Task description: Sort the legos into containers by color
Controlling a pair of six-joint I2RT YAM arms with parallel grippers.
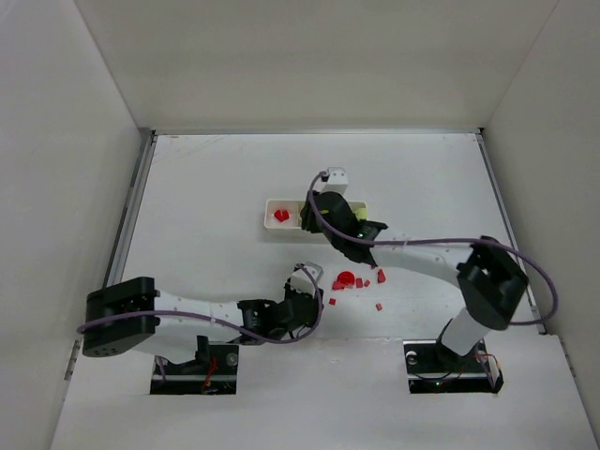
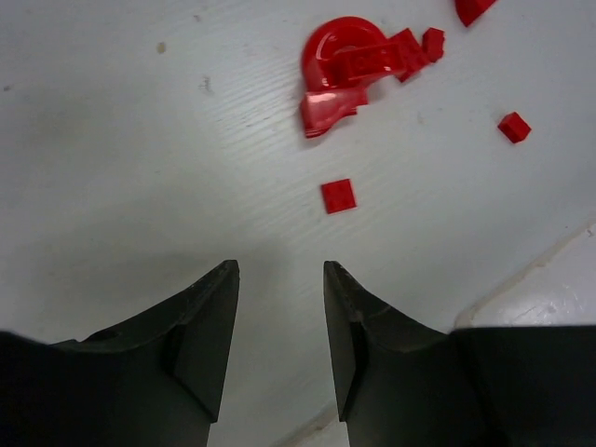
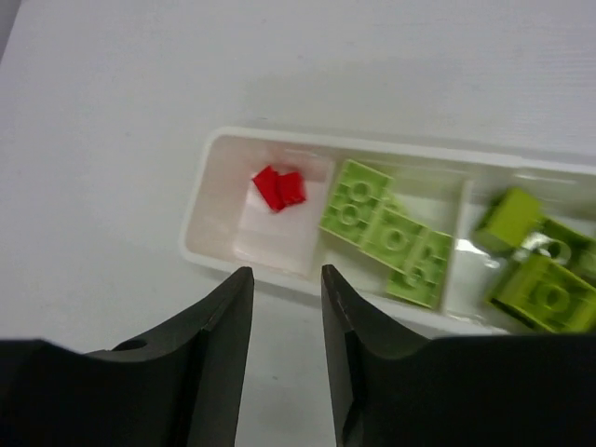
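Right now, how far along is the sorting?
Done: green legos sit in two compartments of the tray, and red pieces lie in the end one. In hand: nothing; left gripper and right gripper are empty. Remaining: loose red legos on the table.

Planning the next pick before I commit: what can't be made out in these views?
- Top view: the right arm covers the tray beyond its left compartment.
- Right wrist view: the tray's right end is cut off by the frame edge; the green bricks there are blurred.
- Left wrist view: one red piece is cut by the top edge.
- Top view: the loose red bits are too small to tell shapes.
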